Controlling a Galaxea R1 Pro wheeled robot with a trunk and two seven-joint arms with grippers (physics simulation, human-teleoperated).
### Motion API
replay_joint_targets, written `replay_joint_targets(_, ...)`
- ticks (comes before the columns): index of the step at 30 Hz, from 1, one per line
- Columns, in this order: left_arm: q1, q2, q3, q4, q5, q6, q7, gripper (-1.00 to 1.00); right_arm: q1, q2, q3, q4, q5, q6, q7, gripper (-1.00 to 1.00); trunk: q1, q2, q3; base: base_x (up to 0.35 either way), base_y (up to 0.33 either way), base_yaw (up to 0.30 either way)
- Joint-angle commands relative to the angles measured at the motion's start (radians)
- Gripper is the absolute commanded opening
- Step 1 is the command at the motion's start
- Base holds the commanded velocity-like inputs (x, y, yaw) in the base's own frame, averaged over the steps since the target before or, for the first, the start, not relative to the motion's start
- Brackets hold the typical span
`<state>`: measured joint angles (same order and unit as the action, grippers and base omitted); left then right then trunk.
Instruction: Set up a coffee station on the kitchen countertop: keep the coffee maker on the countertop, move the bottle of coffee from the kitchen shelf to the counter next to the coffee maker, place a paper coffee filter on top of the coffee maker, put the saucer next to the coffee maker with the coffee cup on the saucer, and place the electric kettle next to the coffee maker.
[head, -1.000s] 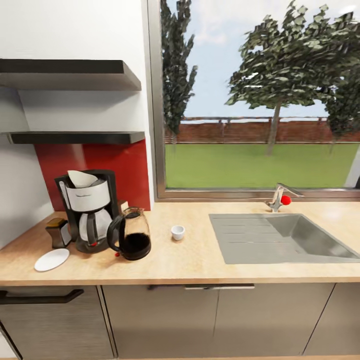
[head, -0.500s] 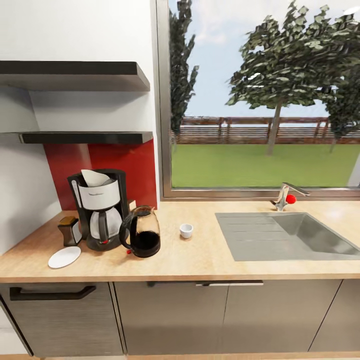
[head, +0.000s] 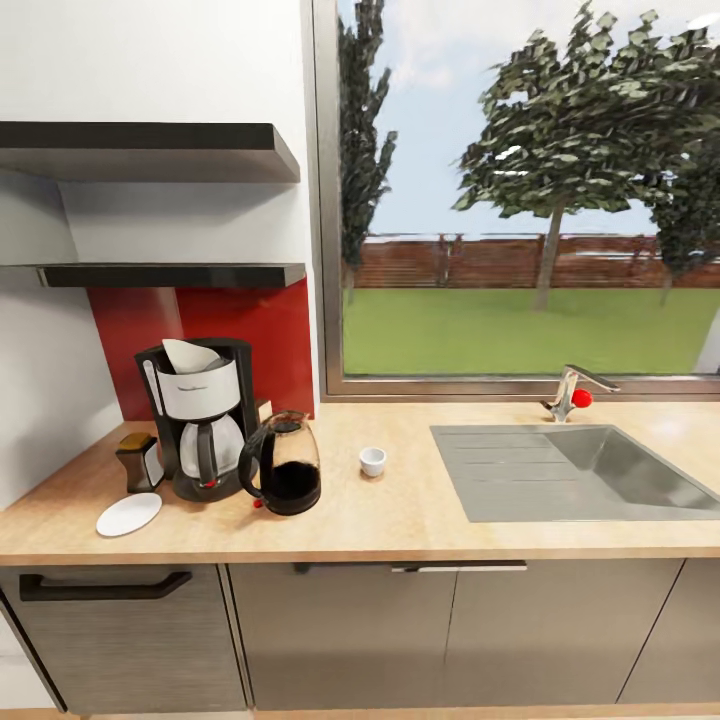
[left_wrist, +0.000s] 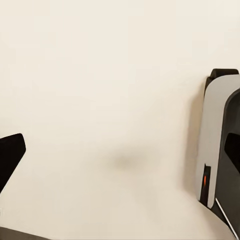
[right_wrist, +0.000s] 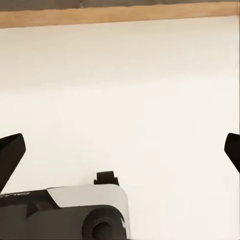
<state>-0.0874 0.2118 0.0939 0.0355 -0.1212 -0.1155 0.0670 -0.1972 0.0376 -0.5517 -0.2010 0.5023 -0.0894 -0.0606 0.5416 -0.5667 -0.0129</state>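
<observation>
my view is now holding steady, no longer sliding. the small white coffee cup (head: 372, 461) is sitting on the light tan table (head: 400, 520), well apart from the round white saucer (head: 129, 514). both end effectors' fingertips are standing spread, gripping nothing.

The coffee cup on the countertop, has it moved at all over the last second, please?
No. The coffee cup keeps its spot between the electric kettle and the sink; only the camera shifted.

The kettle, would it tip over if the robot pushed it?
Probably not easily: the kettle looks round and wide at its base. Its glass looks smooth, so it may slide along the countertop. The dark fill suggests it is heavy.
</observation>
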Motion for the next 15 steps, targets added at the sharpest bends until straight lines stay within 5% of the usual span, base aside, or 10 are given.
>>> replay_joint_targets(1,-0.002,0.0,0.008,0.004,-0.011,-0.007,0.004,1.0,-0.001,0.004,-0.008,-0.01,0.01,-0.021,-0.002,1.0,0.0,-0.001,-0.001,0.0,0.0,0.0)
replay_joint_targets(15,0.028,0.002,0.006,0.007,-0.012,-0.007,0.003,1.0,-0.002,0.137,-0.005,-0.156,0.015,-0.55,-0.002,1.0,0.0,-0.001,-0.001,0.0,0.0,0.0)
